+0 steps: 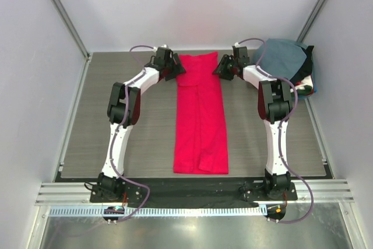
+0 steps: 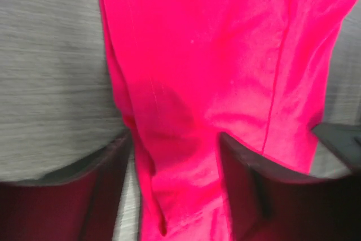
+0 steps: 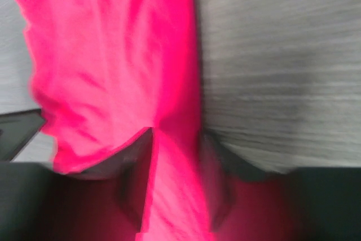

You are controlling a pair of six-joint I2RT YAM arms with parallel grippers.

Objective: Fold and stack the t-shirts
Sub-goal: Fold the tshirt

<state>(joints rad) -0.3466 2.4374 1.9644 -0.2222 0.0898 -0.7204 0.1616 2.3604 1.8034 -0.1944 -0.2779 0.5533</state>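
Left fingers point(image 2: 107, 196) sit either side of the far-left corner of the red shirt point(image 1: 200, 115), w/ cloth bunched up between them. There's a fair gap there, so tbh we can't tell if they've got a real hold or are just straddling it. Same deal w/ the right fingers point(image 3: 130, 184) at the far-right corner: red cloth runs between them, but the wrist view is too blurry for us to call it a grip.

The shirt itself lies flat mid-table point(image 1: 151, 138) as a long narrow strip running from the near edge to the far edge. The sides look tucked in, so we'd say the lengthwise folds are done.

What's left, imo: fold that strip over crosswise, prob at least once, then put it on a stack.

Over in the far right corner there's a pile point(image 1: 306, 86) w/ a grey-blue shirt point(image 1: 282, 56) on top and bits of white and dark stuff poking out under it. It looks more like a rumpled heap than a neat stack, so we're guessing those haven't been folded yet. Early days overall.
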